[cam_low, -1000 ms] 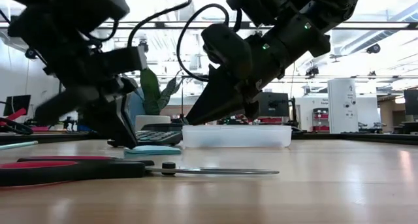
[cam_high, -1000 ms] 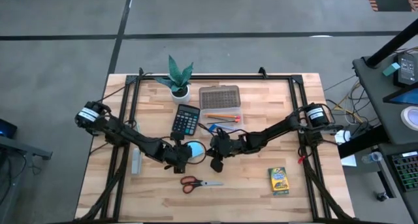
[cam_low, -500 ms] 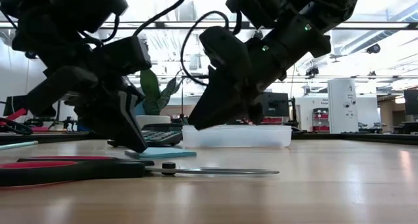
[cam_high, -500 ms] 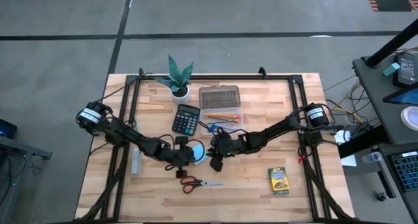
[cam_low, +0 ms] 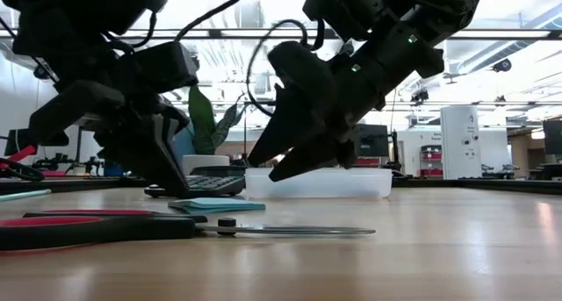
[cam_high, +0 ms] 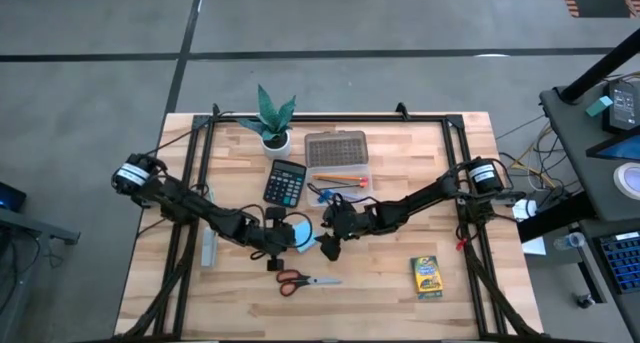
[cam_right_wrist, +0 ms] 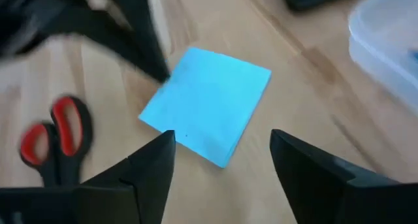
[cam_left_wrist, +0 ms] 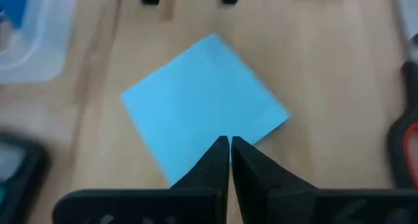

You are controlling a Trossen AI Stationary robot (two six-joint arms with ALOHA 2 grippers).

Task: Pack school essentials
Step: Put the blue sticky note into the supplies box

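The light-blue note pad (cam_left_wrist: pixel 202 100) lies flat on the wooden table (cam_high: pixel 450 183) between my two grippers. My left gripper (cam_left_wrist: pixel 230 144) is shut, its tips at the pad's edge. My right gripper (cam_right_wrist: pixel 222 155) hangs open above the pad's other side, one finger on each side of it, clear of the table in the low view (cam_low: pixel 266 169). Red-handled scissors (cam_high: pixel 305 279) lie flat nearer the front edge. The yellow-green crayon box (cam_high: pixel 427 276) lies at the front right. Blue pens (cam_high: pixel 322 195) lie in the clear box (cam_high: pixel 338 158). My left gripper meets the note pad with its shut fingertips at the pad's edge nearest to it (cam_left_wrist: pixel 225 136). The fingers slant down from the table's left. The pad lies flat on the table. Whether the tips press on it or only touch it I cannot tell.
A calculator (cam_high: pixel 284 183) lies just beyond the pad, and a potted plant (cam_high: pixel 272 118) stands at the far edge. A grey strip (cam_high: pixel 208 248) lies under the left arm. Black frame rails (cam_high: pixel 190 183) run along both table sides.
My right gripper has opened above the note pad while staying in place. My left gripper has tipped more steeply downward, its shut tips coming to the pad's edge. The pad stays flat on the table.
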